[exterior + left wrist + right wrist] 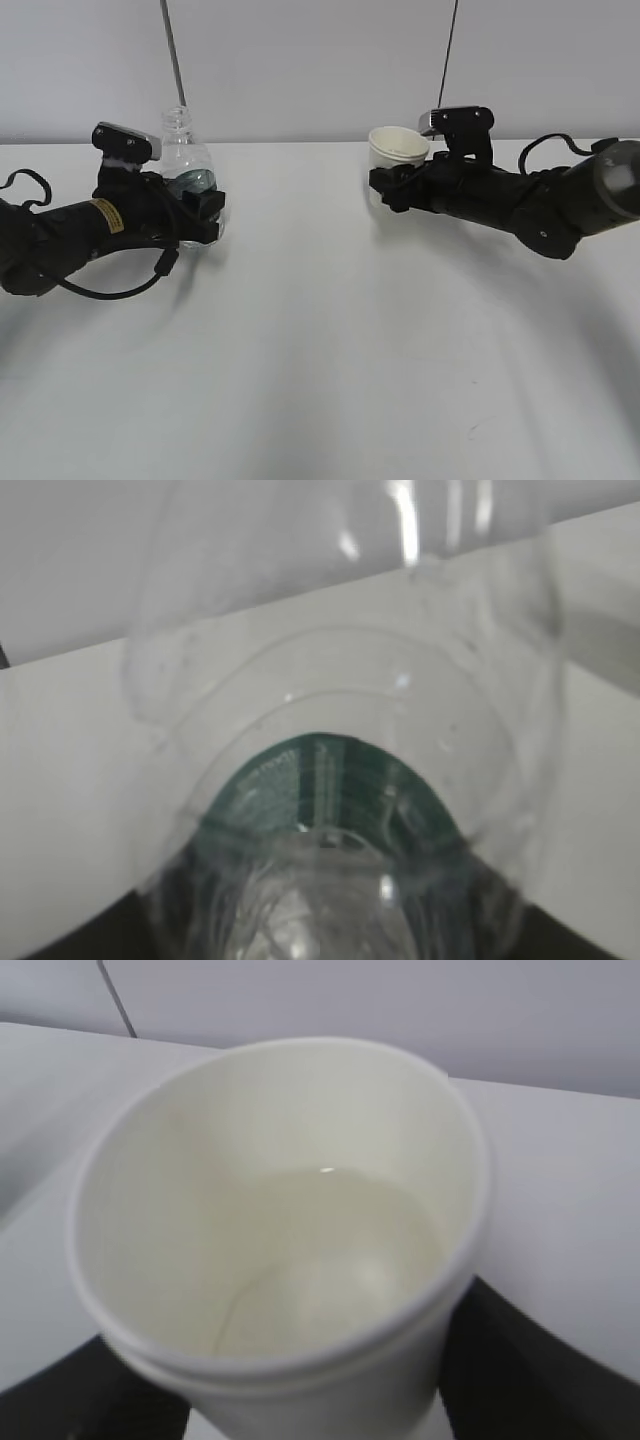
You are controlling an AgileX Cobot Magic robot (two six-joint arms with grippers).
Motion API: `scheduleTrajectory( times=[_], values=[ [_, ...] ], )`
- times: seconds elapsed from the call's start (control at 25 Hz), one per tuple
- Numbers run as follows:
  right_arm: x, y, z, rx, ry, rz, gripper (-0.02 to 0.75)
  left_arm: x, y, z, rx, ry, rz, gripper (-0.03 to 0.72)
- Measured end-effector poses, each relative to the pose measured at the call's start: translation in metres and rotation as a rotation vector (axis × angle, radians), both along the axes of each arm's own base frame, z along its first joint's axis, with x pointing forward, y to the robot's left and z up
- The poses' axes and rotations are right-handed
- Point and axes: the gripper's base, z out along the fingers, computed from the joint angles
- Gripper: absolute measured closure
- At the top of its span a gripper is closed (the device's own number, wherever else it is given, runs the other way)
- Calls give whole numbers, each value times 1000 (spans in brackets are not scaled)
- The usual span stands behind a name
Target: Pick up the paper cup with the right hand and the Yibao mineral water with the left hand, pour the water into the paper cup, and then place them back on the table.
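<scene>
1. Exterior view: the left claw (205, 215) is clamped around the lower body of the bottle (187, 150), which stands upright between its jaws with the open neck pointing straight up above the claw.
2. The right claw (385, 190) grips the cup (398, 148); the cup sits just above and within the jaws, mouth up, tilted slightly.
3. Right wrist view: water (340, 1250) already lies in the bottom of the cup, so I judge the pour done and the set-down next.
4. The two claws are well apart, each low over the table (320, 350); whether either base already touches it, I cannot tell.
5. The coming move turns on the vertical: each object's long axis runs up from its claw, with the table directly below, so each arm should lower straight down and release.
6. Left wrist view: the green label (325, 780) sits close ahead of the claw.
</scene>
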Motion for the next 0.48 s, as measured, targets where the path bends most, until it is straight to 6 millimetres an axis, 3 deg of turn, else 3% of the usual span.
scheduleTrajectory(
  times=[0.48],
  values=[
    [-1,0,-24,-7,37,-3,219,1,1,0,-10,3,19,353]
  ],
)
